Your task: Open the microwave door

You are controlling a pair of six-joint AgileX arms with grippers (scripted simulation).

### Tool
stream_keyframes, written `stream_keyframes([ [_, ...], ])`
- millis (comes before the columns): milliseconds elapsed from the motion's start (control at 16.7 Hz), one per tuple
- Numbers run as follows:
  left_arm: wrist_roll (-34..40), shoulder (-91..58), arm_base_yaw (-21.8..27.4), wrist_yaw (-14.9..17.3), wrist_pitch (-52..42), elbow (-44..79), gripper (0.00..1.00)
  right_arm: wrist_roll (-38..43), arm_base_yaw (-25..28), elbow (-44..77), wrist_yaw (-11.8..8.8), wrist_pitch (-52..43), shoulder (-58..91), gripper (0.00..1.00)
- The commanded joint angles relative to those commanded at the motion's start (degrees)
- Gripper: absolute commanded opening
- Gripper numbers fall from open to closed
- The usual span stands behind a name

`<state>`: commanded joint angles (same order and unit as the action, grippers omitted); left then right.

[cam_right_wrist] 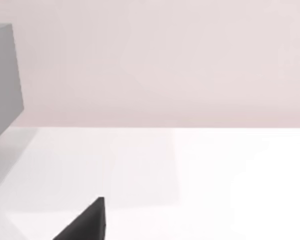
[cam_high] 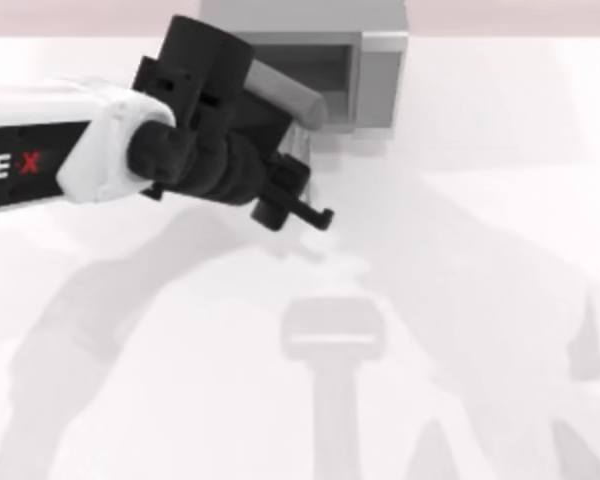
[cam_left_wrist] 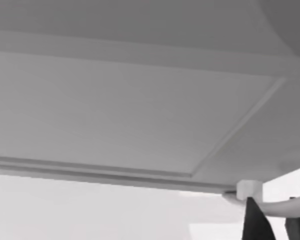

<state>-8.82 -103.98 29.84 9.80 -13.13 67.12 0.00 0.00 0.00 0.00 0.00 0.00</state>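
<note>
The grey microwave (cam_high: 380, 60) stands at the table's far edge. Its door (cam_high: 292, 92) is swung partly outward, and the dark cavity shows behind it. My left gripper (cam_high: 302, 208) is just in front of the door's free end. The left wrist view is filled with the door panel (cam_left_wrist: 130, 110). There the pale handle bar (cam_left_wrist: 276, 202) runs between the two dark fingertips (cam_left_wrist: 257, 225), which are closed around it. My right arm is out of the top view. Its wrist view shows only one dark fingertip (cam_right_wrist: 87, 225).
The left arm's white forearm (cam_high: 70, 140) reaches in from the left edge. The narrow control panel (cam_high: 380, 85) sits to the right of the cavity. A side of the microwave (cam_right_wrist: 5, 75) shows far off in the right wrist view, above the white table (cam_right_wrist: 190, 175).
</note>
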Motion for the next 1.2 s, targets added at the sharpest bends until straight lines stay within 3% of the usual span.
stream_keyframes([
  [1200, -1.63, 0.37, -0.78, 0.99, -0.21, -0.52, 0.00, 0.00, 0.00, 0.00, 0.00, 0.00, 0.00, 1.00],
])
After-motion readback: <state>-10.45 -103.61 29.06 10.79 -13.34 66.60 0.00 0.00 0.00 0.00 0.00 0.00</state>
